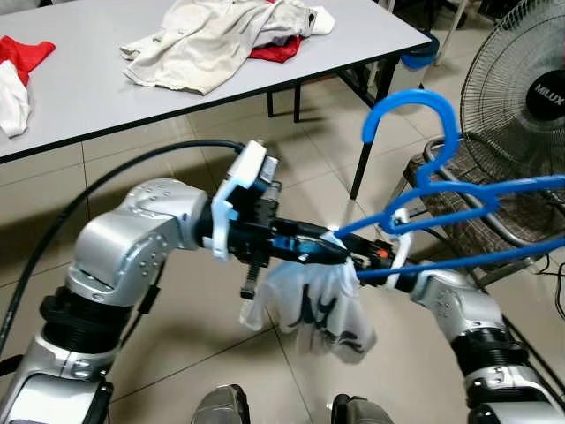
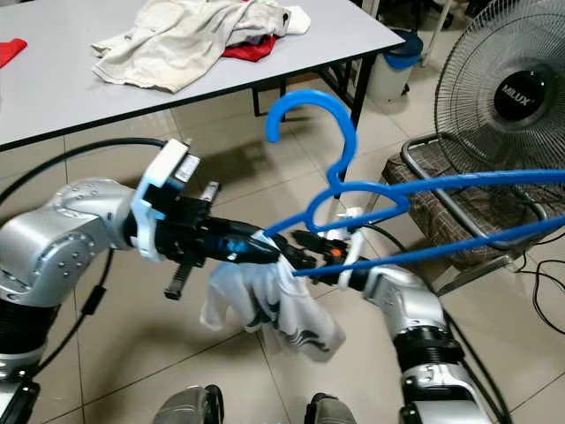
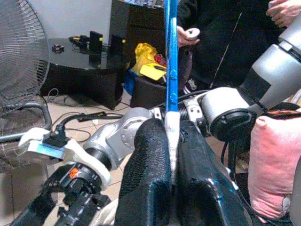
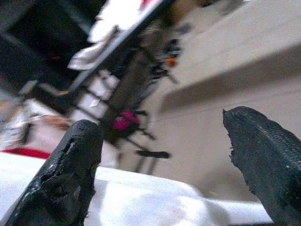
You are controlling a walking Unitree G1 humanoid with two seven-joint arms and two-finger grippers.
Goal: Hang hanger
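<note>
A blue plastic hanger (image 1: 441,190) is held in mid-air over the tiled floor, its hook (image 1: 415,106) pointing up and its arms reaching right. A white garment with black print (image 1: 318,309) droops from its near end. My left gripper (image 1: 340,252) is shut on that end, pinching the hanger (image 3: 172,70) and a fold of white cloth (image 3: 171,134) between its fingers (image 3: 150,165). My right gripper (image 1: 375,252) faces it from the right, just beside the hanger. It is open (image 4: 164,160), with white cloth (image 4: 141,197) lying below its fingers (image 4: 70,174).
A grey table (image 1: 88,97) at the back carries a beige shirt (image 1: 212,40) and red and white clothes (image 1: 18,71). A standing fan (image 1: 521,97) and a chair (image 1: 494,221) are at the right. A person in dark clothes (image 3: 225,33) stands ahead of the left wrist.
</note>
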